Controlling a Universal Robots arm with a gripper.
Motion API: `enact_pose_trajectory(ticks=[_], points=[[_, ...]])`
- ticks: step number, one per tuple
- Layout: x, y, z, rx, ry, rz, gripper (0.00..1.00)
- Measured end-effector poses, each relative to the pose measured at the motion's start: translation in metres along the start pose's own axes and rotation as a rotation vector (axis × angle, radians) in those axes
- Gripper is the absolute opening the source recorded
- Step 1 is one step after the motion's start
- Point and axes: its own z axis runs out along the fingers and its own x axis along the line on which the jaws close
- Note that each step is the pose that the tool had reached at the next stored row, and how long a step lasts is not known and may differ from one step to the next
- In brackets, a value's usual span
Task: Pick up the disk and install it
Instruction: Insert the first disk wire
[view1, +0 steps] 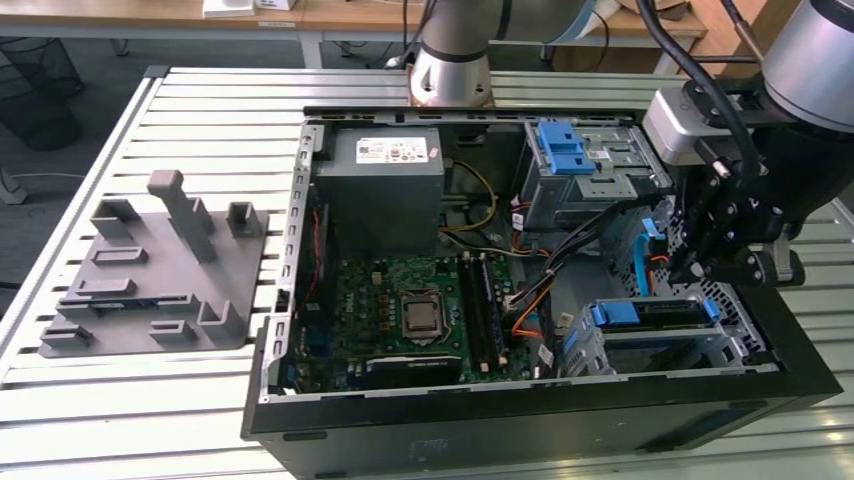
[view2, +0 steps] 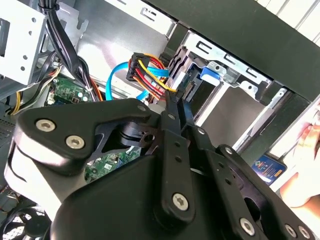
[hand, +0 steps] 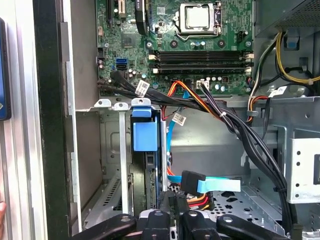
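Note:
The disk (view1: 649, 314), silver with a blue frame, sits in the lower drive bay at the case's corner on the exterior view's right. In the first wrist view the disk (hand: 149, 172) stands edge-on in the bay under its blue tab (hand: 145, 135). My gripper (view1: 703, 268) hangs just above that bay. Its fingers are nearly shut, still closing (hand: 172, 202), beside a black connector on a light blue cable (hand: 192, 180). In the second wrist view the gripper (view2: 173, 102) meets the end of a red, yellow and orange wire bundle (view2: 150, 70) next to the disk (view2: 186, 75). Whether it pinches the wires' plug is hidden.
The open computer case (view1: 534, 415) lies on a slatted table. Inside are a grey power-supply box (view1: 387, 185), the motherboard (view1: 414, 310) and an upper cage with a blue latch (view1: 567, 150). A grey fixture (view1: 147, 270) stands at the exterior view's left. A person's hand (view2: 306, 160) is outside the case.

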Motion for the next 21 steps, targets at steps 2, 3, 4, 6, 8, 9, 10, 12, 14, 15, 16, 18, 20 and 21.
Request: enact_pose_trajectory(ticks=[2,3,4,6,8,9,10,12,14,15,16,18,20,21], points=[[0.0,0.0,0.0001,0.0,0.0,0.0,0.17],[0.0,0.0,0.0001,0.0,0.0,0.0,0.17],[0.0,0.0,0.0001,0.0,-0.0001,0.0,0.17],[0.0,0.0,0.0002,0.0,-0.0001,0.0,0.16],[0.0,0.0,0.0002,-0.0006,-0.0001,0.0,0.16],[0.0,-0.0002,0.0003,-0.0021,-0.0002,0.0,0.16],[0.0,-0.0004,0.0003,-0.0054,0.0002,0.0,0.16],[0.0,-0.0022,0.0005,-0.0202,0.0015,0.0,0.16],[-0.0002,-0.0035,0.0008,-0.0259,0.0018,0.0,0.16],[-0.0001,-0.0035,0.001,-0.0259,0.0019,0.0,0.16],[0.0005,-0.0035,0.0013,-0.026,0.002,0.001,0.16],[0.0017,-0.0035,0.0024,-0.026,0.0028,0.0,0.16],[0.0023,-0.0034,0.0039,-0.0259,0.0052,0.0,0.16],[0.0024,-0.0034,0.0045,-0.0257,0.009,0.0,0.16]])
